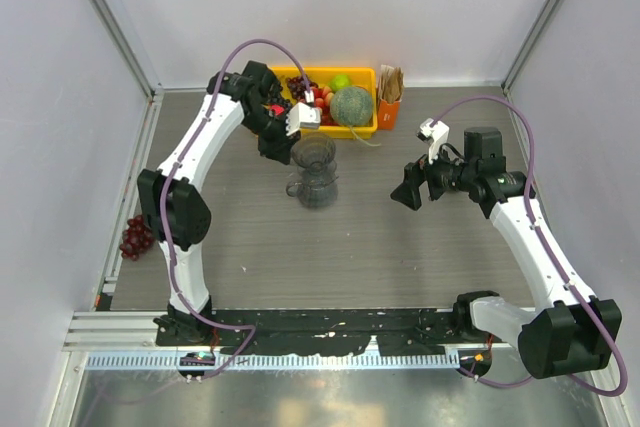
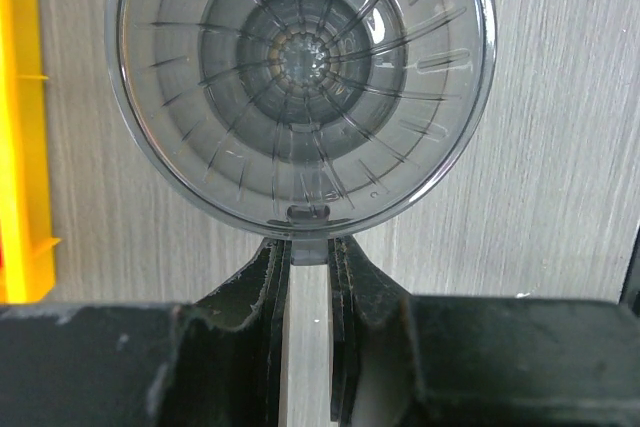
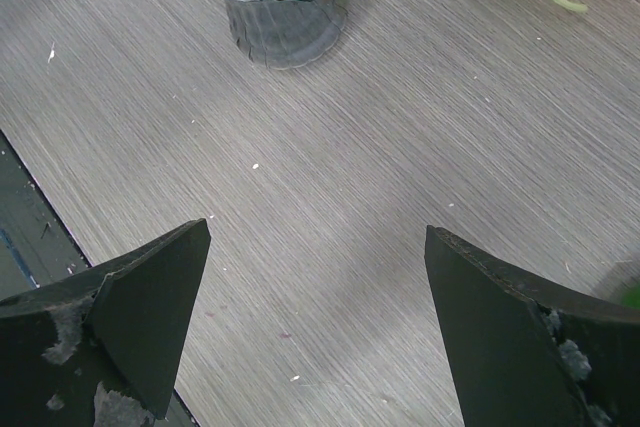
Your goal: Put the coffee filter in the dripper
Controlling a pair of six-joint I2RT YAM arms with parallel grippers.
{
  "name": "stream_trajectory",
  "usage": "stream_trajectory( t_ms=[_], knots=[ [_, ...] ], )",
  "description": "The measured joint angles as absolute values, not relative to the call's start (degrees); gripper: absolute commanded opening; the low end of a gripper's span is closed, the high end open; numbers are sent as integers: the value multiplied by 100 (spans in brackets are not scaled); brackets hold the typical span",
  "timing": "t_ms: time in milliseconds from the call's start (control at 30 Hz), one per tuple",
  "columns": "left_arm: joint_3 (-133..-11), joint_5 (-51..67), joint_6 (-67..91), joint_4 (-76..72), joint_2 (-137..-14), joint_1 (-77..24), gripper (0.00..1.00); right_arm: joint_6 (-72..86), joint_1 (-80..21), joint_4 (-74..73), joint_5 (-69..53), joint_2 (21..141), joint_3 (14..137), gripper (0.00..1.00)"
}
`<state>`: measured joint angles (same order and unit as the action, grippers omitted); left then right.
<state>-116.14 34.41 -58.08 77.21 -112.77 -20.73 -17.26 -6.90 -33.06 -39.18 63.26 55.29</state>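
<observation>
Dripper (image 2: 300, 77), ribbed smoky clear plastic, handle (image 2: 308, 247) pinched by left fingers (image 2: 250, 297); right fingers (image 3: 130, 307) spread apart.

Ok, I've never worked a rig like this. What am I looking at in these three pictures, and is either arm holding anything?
Two white robot arms, each ending in a two-finger gripper, are bolted at the near edge of a grey wood-grain table. The overhead picture looks down from behind them; the other two come from wrist cameras. On the table stand a clear jug with a transparent smoky-grey ribbed dripper held above it, a yellow tray holding a green melon, an orange box of brown papers and dark red grapes. The left gripper is closed on the empty dripper's small handle. The right gripper hangs open over bare table, holding nothing. I see no loose paper filter.
</observation>
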Motion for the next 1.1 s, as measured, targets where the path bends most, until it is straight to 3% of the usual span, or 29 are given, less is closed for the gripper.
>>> stream_trajectory(
  t_ms=[1100],
  knots=[
    [-11150, 2991, -5103, 7723, -11085, -2368, 12, -1726, -670, -3326, -4018, 6326, 5527, 96]
  ],
)
